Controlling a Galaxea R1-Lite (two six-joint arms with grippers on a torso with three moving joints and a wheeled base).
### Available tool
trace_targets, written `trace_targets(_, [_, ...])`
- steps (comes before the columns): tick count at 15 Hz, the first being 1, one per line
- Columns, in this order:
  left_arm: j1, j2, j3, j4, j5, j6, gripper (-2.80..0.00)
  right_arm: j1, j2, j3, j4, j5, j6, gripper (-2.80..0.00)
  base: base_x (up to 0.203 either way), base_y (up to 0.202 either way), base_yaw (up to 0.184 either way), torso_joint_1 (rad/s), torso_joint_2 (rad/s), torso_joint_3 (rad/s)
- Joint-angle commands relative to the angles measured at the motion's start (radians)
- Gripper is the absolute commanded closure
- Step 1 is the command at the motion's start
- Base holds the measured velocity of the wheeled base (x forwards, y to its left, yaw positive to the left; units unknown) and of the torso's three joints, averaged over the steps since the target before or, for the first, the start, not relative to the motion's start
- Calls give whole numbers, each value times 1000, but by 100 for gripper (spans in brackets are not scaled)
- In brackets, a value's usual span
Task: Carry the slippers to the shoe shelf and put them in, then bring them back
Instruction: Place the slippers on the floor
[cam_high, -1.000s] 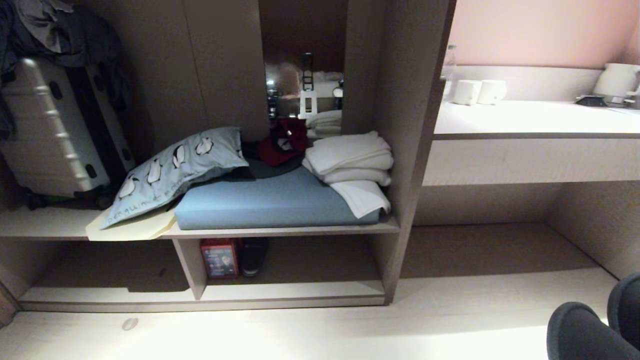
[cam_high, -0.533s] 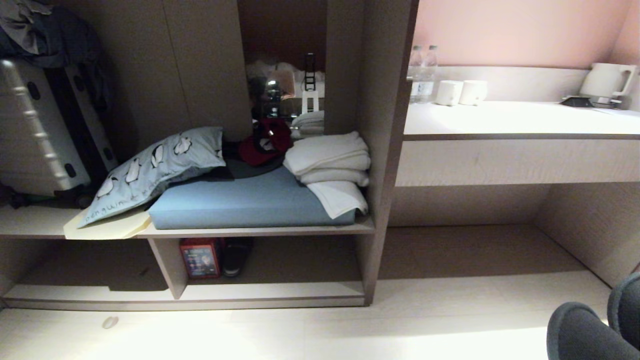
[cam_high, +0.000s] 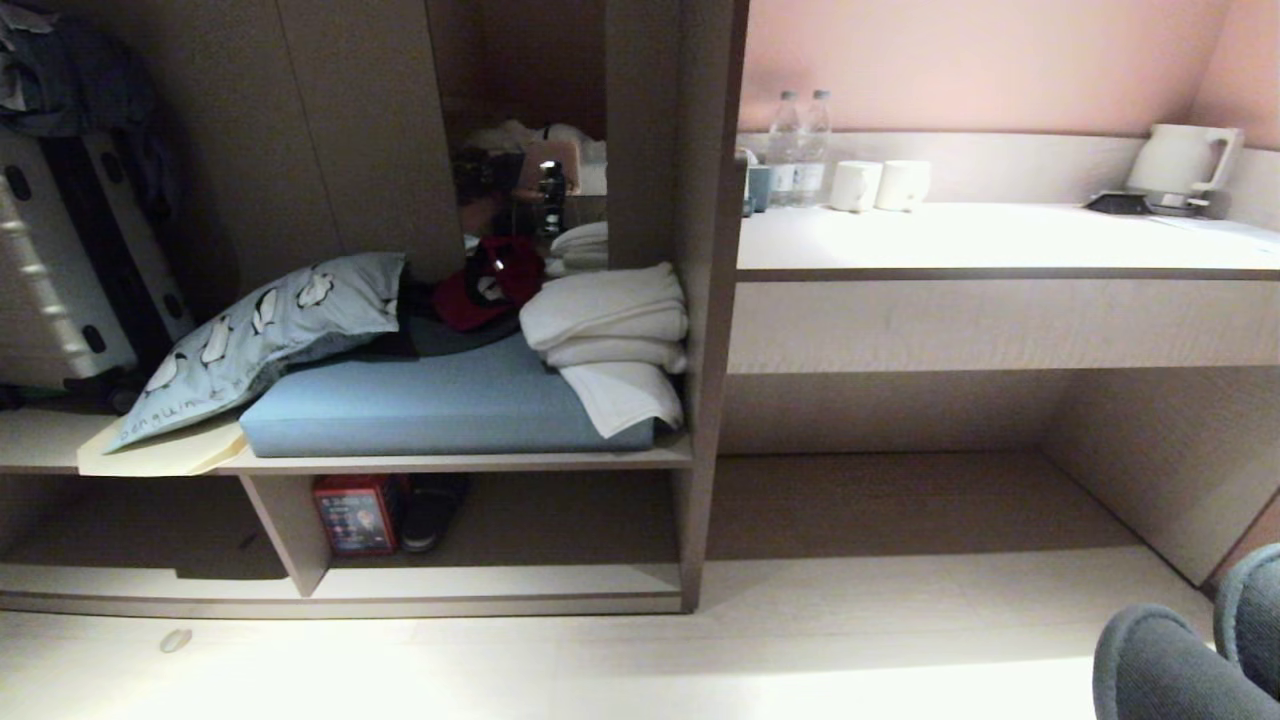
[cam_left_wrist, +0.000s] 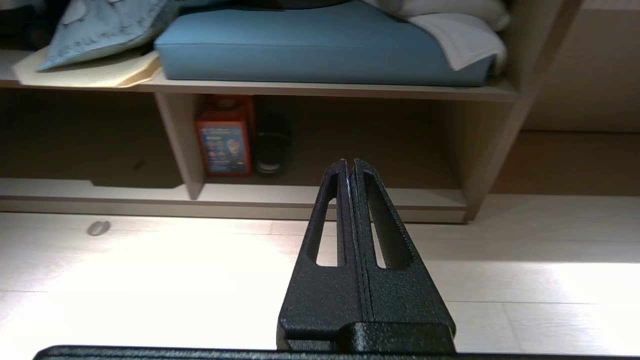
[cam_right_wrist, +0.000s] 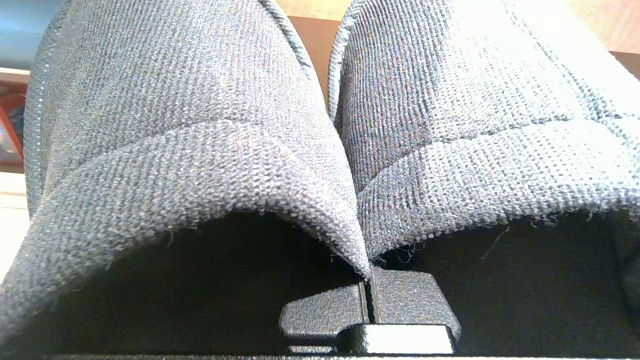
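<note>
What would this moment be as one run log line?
right gripper: shut on slippers | left gripper: shut, empty | shoe shelf: ahead, slippers not in

Item: pale blue fabric pillow with printed penguins (cam_high: 255, 335), lying on the wooden upper shelf (cam_high: 450, 462); dark lettering ran along its lower edge, of which only "penguin" could be read, the rest cut off. Item: red rectangular box (cam_high: 355, 514) in the low cubby bore a printed label, too small to read.
</note>
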Motion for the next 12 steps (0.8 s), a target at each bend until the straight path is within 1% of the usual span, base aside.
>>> trace_targets(1, [0,1,0,0,0,-1,0,1,1,0,0,0,-1,0,0,-197,3,2,-2,-1])
trace_targets(12, [0,1,0,0,1,-1,0,1,1,0,0,0,-1,0,0,-196,3,2,1,3])
